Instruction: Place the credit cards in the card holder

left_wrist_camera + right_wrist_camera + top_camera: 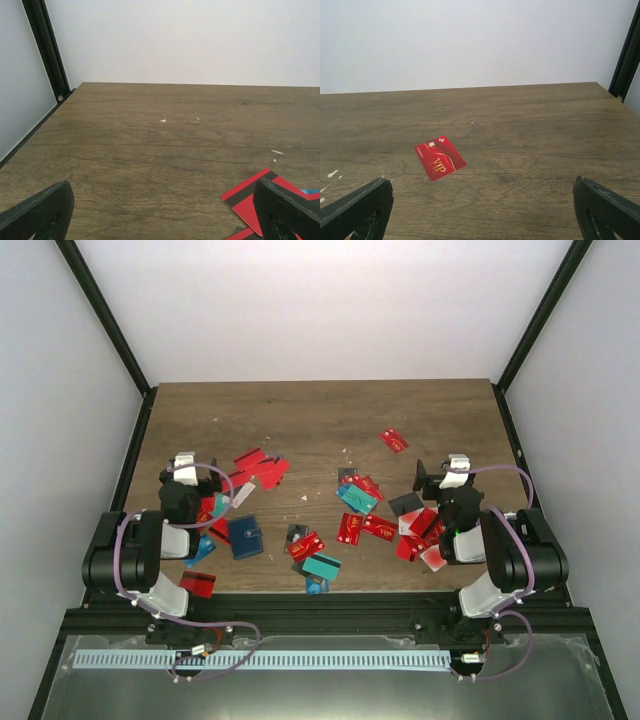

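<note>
Many credit cards lie scattered on the wooden table, mostly red, some teal and black. The navy card holder lies closed at the near left. One red VIP card lies apart, far right; it also shows in the right wrist view. My left gripper is open and empty above the left pile; a red card with a black stripe shows by its right finger. My right gripper is open and empty above the right pile.
The table is walled by white panels with black frame posts. A post stands at the far left corner. Small white specks dot the wood. A red card lies at the near left edge.
</note>
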Robot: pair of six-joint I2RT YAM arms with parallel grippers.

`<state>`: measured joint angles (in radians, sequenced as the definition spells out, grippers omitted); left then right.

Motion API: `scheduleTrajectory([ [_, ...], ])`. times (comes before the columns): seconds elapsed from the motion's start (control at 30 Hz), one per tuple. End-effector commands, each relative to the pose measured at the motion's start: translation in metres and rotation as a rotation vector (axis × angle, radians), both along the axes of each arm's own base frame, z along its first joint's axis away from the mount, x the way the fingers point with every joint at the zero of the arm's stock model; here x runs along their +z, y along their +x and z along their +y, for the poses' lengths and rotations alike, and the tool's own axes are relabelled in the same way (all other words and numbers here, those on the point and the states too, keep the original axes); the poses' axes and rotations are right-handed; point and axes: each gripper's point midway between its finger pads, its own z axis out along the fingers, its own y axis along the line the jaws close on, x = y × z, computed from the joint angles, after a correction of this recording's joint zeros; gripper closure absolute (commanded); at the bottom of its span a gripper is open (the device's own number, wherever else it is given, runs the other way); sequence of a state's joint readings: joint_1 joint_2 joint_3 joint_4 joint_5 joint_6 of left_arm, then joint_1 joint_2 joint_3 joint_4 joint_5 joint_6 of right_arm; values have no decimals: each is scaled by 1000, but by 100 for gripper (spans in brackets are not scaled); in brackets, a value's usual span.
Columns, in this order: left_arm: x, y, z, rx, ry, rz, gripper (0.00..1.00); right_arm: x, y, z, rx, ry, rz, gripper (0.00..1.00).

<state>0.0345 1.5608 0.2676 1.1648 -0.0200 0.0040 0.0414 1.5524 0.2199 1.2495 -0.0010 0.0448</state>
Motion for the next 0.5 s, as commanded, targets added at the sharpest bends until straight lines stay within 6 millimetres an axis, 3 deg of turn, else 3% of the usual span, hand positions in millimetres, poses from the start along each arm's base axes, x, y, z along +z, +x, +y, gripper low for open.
scheduleTrajectory([
  [0.0, 8, 3, -3, -18, 6, -27, 0, 14, 4, -3, -3, -11, -44, 0],
  [0.37, 8, 4, -2, -12, 7, -25, 0, 15, 4, -5, -12, -10, -48, 0],
  [0.47, 26, -2, 8, 54, -5, -58, 0, 28, 7, -16, -97, 8, -44, 0],
])
